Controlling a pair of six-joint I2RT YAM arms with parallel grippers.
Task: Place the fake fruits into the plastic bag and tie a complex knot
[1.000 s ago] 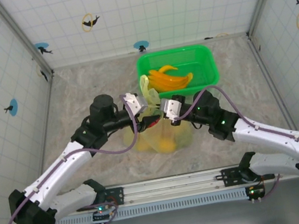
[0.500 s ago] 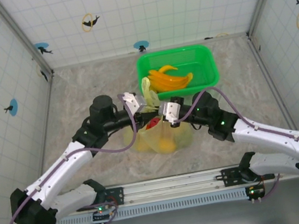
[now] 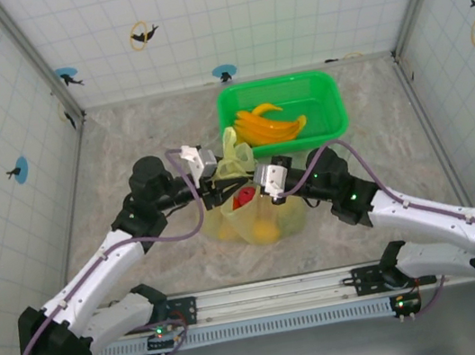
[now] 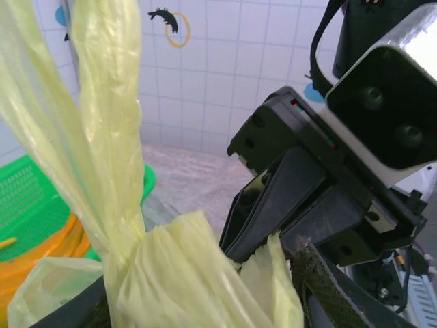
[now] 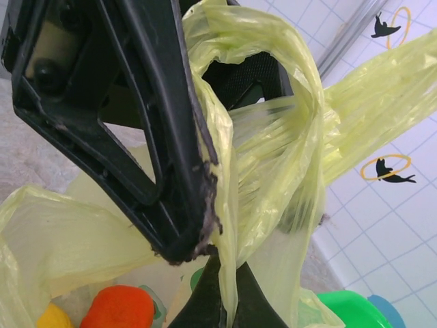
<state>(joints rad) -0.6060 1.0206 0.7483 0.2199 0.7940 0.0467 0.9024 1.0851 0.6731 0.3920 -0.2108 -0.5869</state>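
My right gripper [image 5: 213, 254] is pressed together on a twisted strip of the plastic bag [image 3: 267, 220], which sits on the table [image 3: 122, 142] between my arms, just in front of the green basket [image 3: 334, 102]. A bunched handle lies between the fingers of my left gripper [image 3: 209, 169]; I cannot tell if it pinches. The top view shows bananas [image 3: 270, 124] in the basket; my right wrist view shows fake fruits [image 5: 123, 307] inside the bag.
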